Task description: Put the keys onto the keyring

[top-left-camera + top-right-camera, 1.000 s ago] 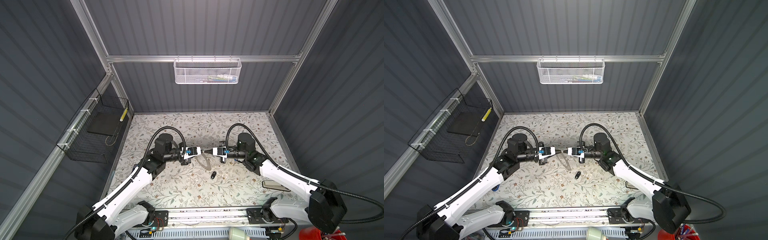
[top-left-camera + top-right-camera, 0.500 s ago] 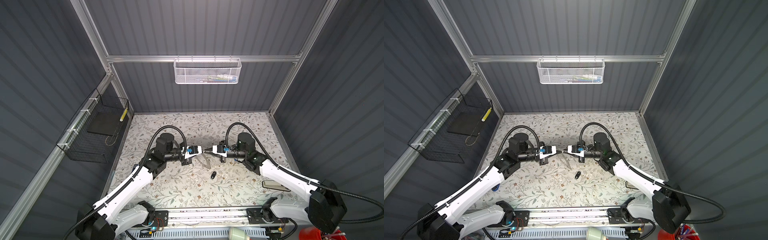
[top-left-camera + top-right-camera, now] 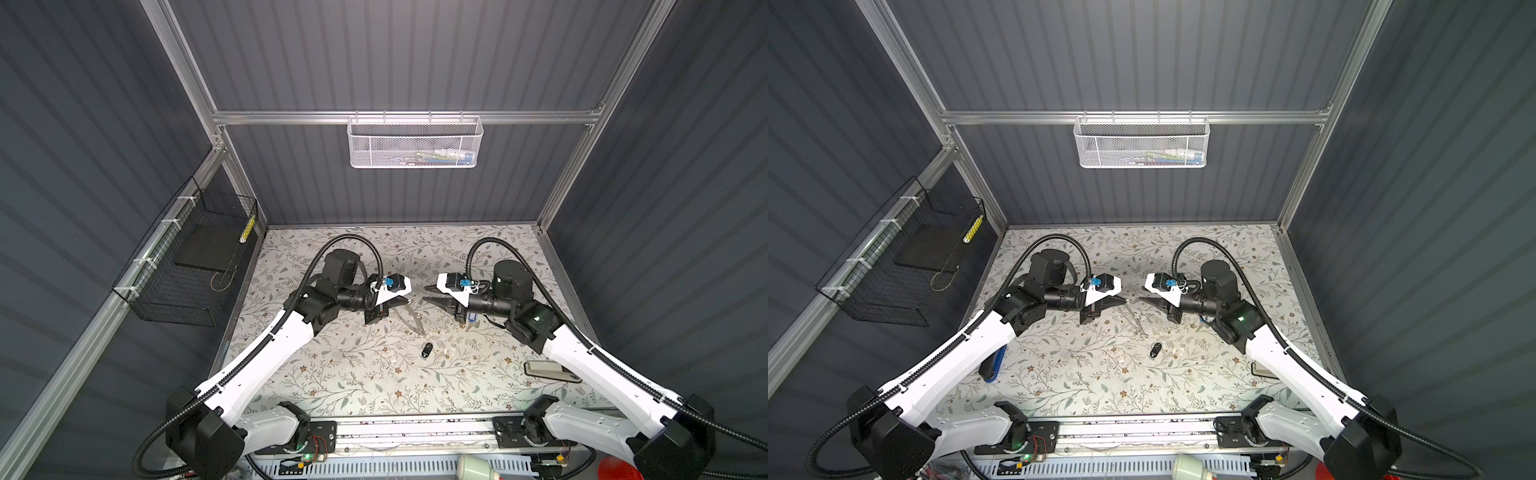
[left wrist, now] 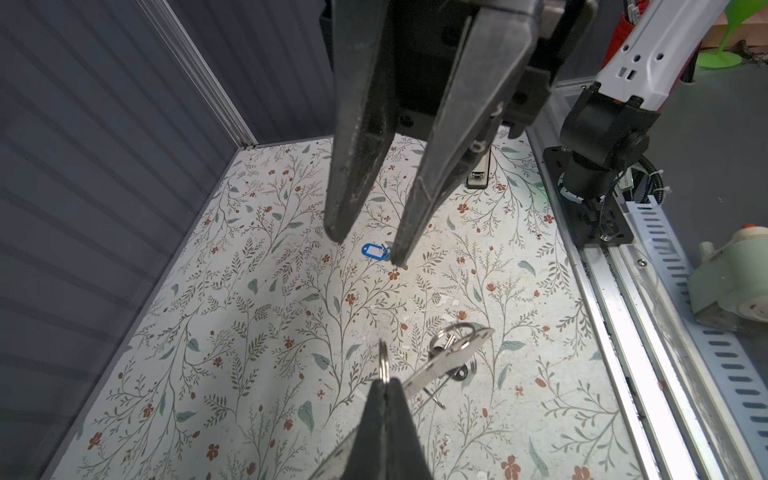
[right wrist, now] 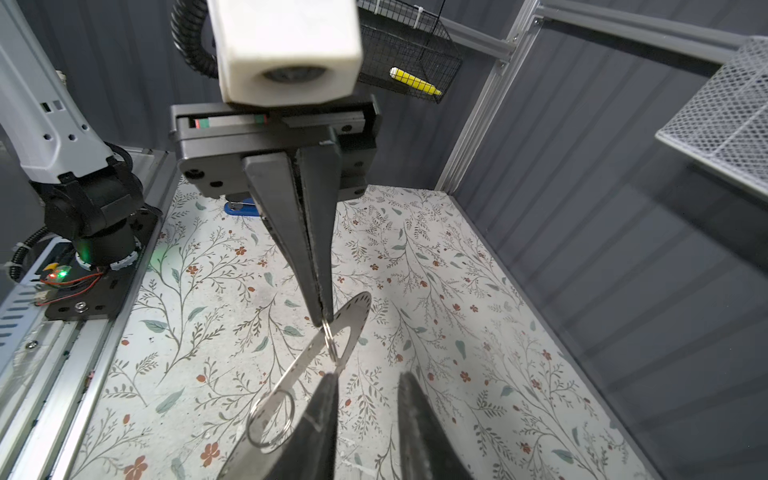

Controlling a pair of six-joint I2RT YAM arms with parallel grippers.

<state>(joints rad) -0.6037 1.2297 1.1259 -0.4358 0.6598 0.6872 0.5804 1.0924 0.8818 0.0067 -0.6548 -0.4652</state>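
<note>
Pinching keyring (image 5: 355,311) w/ left tool (image 5: 322,319); right tool (image 5: 368,378) jaws slightly apart; black key (image 3: 427,350) on mat (image 3: 374,374).

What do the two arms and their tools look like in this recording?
The left arm and right arm have white shells, black joints and black corrugated cables. The left tool and right tool each have two long, tapered dark-grey fingers below a white camera housing.
</note>
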